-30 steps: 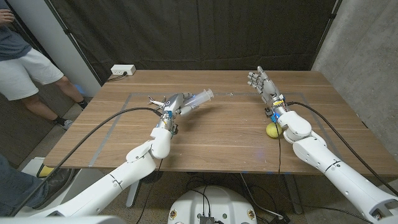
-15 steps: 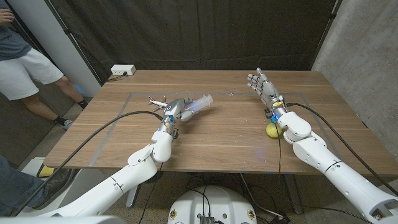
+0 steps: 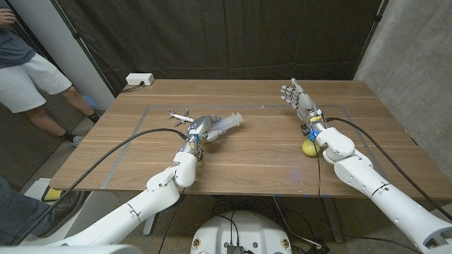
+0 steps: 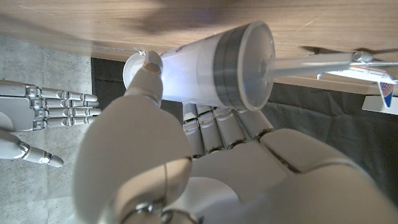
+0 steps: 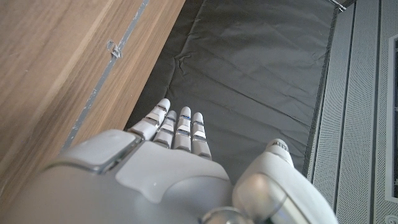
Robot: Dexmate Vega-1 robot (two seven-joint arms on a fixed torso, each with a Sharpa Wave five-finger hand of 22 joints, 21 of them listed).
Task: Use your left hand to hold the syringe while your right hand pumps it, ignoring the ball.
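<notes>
My left hand (image 3: 202, 128) grips a clear syringe (image 3: 224, 123) above the table's middle left, its barrel pointing toward the right. In the left wrist view the syringe (image 4: 211, 68) is wrapped by my left hand (image 4: 186, 162), thumb over the barrel. My right hand (image 3: 299, 97) stands open at the back right, fingers spread, well apart from the syringe; it also appears at the left edge of the left wrist view. A yellow ball (image 3: 309, 147) lies on the table by my right wrist.
A small toy airplane (image 3: 179, 116) sits on the table just left of my left hand. A white power strip (image 3: 139, 80) lies at the back left edge. A person (image 3: 28, 77) stands off the table's left side.
My left hand has lowered and drawn slightly nearer with the syringe, whose barrel now lies flatter. The right hand has barely moved.
</notes>
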